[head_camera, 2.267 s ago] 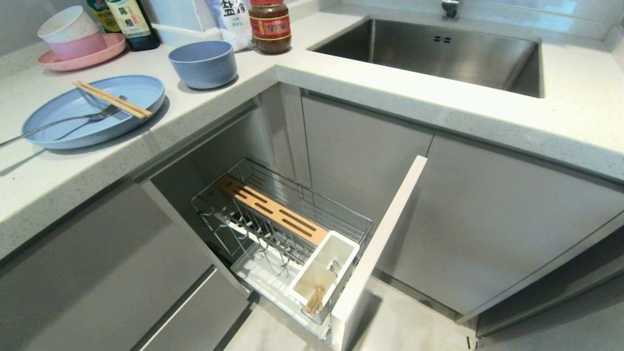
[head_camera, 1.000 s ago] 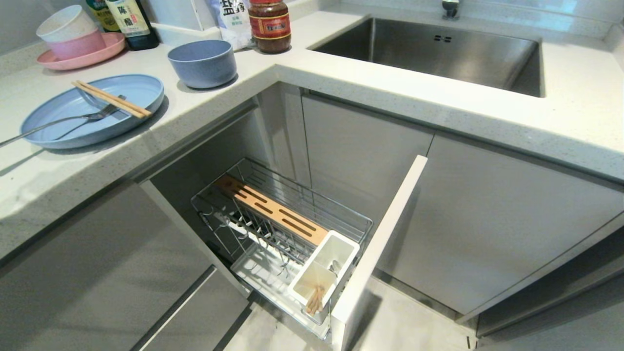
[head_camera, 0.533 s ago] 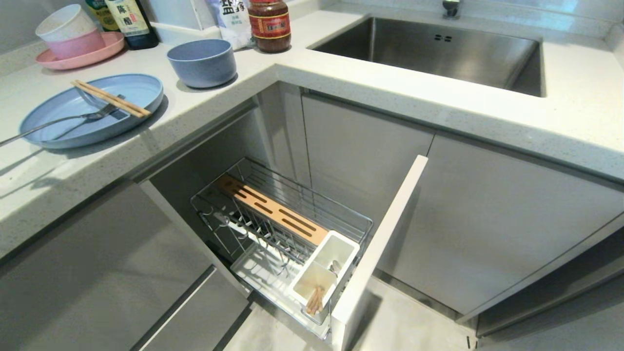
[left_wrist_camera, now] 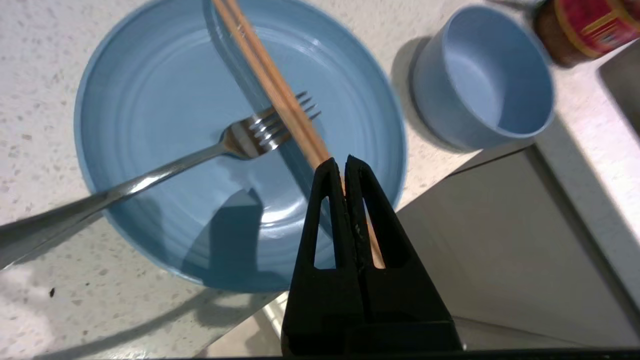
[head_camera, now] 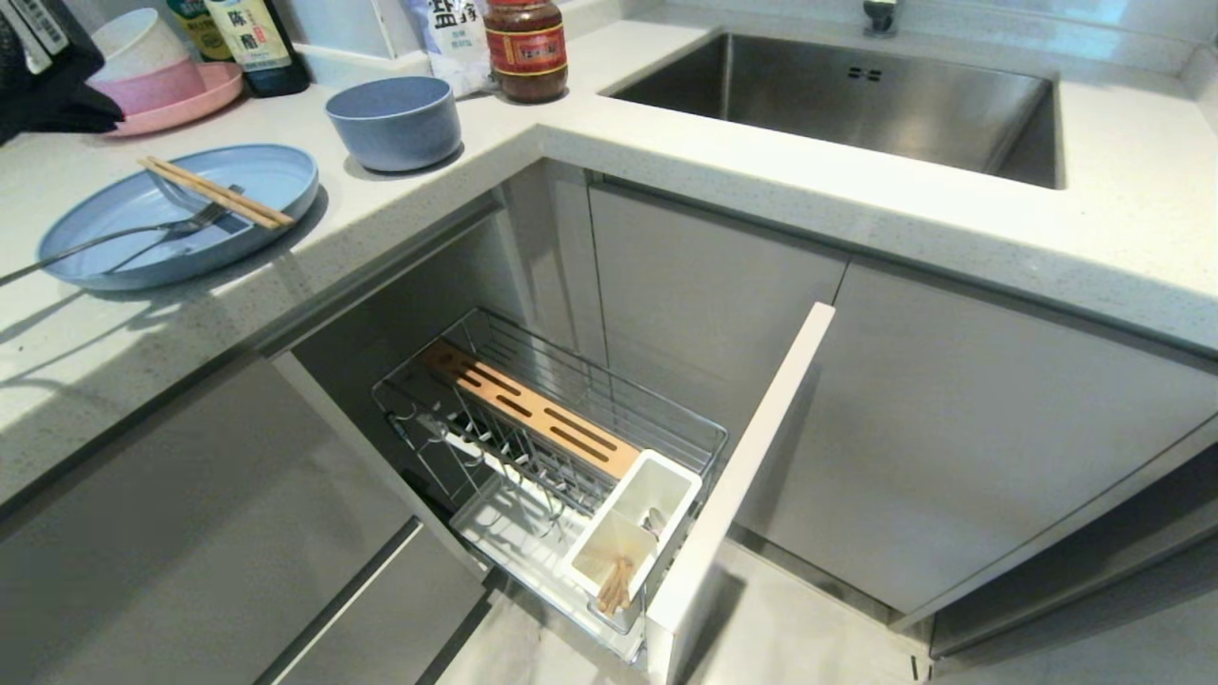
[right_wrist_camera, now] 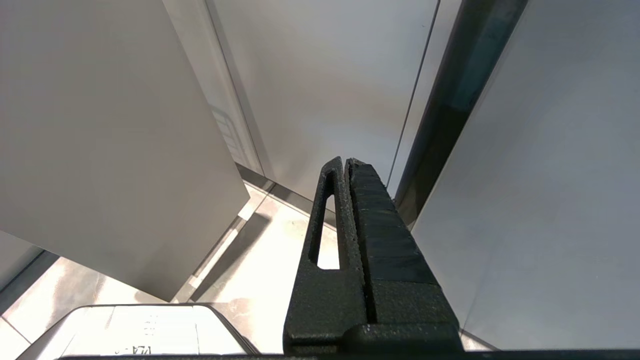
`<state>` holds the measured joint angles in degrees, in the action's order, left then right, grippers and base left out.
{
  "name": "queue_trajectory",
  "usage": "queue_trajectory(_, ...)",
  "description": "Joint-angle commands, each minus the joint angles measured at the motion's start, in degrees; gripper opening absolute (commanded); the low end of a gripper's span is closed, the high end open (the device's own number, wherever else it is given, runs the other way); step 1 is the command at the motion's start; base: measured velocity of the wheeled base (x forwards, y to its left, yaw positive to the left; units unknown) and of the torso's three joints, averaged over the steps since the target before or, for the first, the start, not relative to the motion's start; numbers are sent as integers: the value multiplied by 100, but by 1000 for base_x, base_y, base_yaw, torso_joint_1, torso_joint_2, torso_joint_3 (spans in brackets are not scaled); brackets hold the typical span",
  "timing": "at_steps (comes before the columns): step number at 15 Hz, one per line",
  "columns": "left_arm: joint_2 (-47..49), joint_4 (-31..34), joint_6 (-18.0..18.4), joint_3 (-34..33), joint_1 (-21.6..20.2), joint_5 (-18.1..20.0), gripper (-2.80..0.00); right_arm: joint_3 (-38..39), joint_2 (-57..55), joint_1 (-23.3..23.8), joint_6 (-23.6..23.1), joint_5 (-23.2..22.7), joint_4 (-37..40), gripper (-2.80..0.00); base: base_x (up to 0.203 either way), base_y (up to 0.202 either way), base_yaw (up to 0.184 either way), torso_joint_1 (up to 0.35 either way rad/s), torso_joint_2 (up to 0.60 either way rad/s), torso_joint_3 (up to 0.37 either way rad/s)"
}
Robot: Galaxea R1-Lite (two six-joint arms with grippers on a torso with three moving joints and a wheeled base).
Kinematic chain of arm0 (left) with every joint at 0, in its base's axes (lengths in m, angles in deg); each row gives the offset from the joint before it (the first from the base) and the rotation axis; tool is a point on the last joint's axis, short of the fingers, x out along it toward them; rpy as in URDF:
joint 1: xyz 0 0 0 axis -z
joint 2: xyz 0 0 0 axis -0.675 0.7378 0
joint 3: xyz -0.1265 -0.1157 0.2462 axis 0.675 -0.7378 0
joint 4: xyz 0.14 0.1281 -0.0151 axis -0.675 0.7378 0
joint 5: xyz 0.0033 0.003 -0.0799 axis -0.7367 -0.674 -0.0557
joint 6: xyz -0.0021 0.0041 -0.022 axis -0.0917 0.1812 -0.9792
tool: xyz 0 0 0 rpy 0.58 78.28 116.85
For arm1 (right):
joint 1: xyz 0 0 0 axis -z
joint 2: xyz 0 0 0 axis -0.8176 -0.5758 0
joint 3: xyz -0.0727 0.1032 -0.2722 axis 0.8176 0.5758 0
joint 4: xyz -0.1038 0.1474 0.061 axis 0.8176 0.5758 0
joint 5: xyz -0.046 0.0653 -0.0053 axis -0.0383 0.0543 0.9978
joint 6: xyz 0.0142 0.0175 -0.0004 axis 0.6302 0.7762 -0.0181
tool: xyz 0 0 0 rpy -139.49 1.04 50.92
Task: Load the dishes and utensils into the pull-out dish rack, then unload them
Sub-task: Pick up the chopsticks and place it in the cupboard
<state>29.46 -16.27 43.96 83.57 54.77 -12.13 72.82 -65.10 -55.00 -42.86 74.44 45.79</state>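
The light-blue plate (head_camera: pixel 181 214) lies on the counter at the left, with the wooden chopsticks (head_camera: pixel 217 193) and the silver fork (head_camera: pixel 143 231) across it. Behind it stands the blue-grey bowl (head_camera: pixel 393 122). My left arm (head_camera: pixel 48 86) reaches in at the far left. Its gripper (left_wrist_camera: pixel 345 161) is shut and empty, hovering above the chopsticks (left_wrist_camera: pixel 265 75) near the rim of the plate (left_wrist_camera: pixel 150 100), apart from the fork (left_wrist_camera: pixel 200 155) and the bowl (left_wrist_camera: pixel 485 80). The dish rack (head_camera: pixel 552 447) is pulled out below. My right gripper (right_wrist_camera: pixel 346 161) hangs shut by the cabinet doors.
The rack's white cup (head_camera: pixel 633 528) holds wooden sticks (head_camera: pixel 617 582) and a silver utensil end (head_camera: pixel 653 521). Its front panel (head_camera: pixel 742 485) juts out. A pink plate with stacked bowls (head_camera: pixel 162 90), bottles and a jar (head_camera: pixel 526 52) line the counter's back. The sink (head_camera: pixel 856 105) is at the right.
My left arm has come into the head view at the far left, and its shadow now falls across the counter. The dishes, utensils and rack have not moved.
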Motion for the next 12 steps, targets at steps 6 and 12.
queue_trajectory(6, 169, 500, -44, -8, 8, -164, -280, 9, 24, -2, 0, 2, -1, -280, 0, 0, 0, 0, 0, 0)
queue_trajectory(12, 357, 494, -78, 0, 10, -173, 0, 9, 24, -2, 3, 2, -2, -280, 0, 0, 0, 0, 0, 0)
